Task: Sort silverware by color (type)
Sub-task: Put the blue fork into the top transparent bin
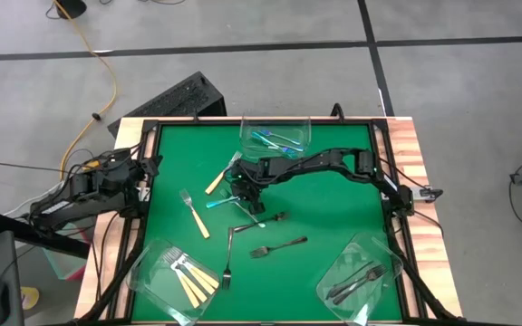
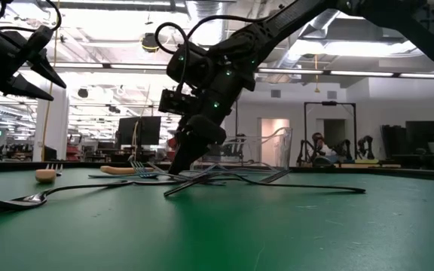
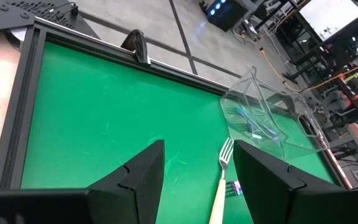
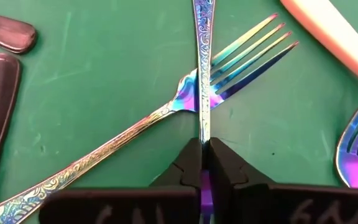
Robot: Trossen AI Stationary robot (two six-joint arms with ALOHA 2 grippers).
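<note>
My right gripper (image 4: 202, 146) is low over the middle of the green mat (image 1: 333, 208), shut on a slim rainbow-blue fork handle (image 4: 203, 74). That handle crosses over a second rainbow-blue fork (image 4: 166, 112) lying flat on the mat. More loose silverware lies around it: a tan-handled fork (image 1: 194, 215), another tan one (image 1: 217, 179) and dark forks (image 1: 279, 246). The low view shows the right gripper (image 2: 178, 169) tipped down into this pile. My left gripper (image 3: 197, 155) hangs open above the table's left edge, holding nothing. My right gripper pinches the thin ornate handle (image 4: 203, 127) of the rainbow-blue fork between its two fingers. The fingers (image 4: 188, 162) slant down from above, one on each side of the handle. The handle runs on past them and lies over the neck of the other blue fork.
Three clear tubs stand on the mat. The one at the far edge (image 1: 276, 136) holds blue forks, the near left one (image 1: 175, 276) holds tan ones and the near right one (image 1: 356, 281) holds dark ones. A raised black frame (image 1: 152, 127) borders the mat.
</note>
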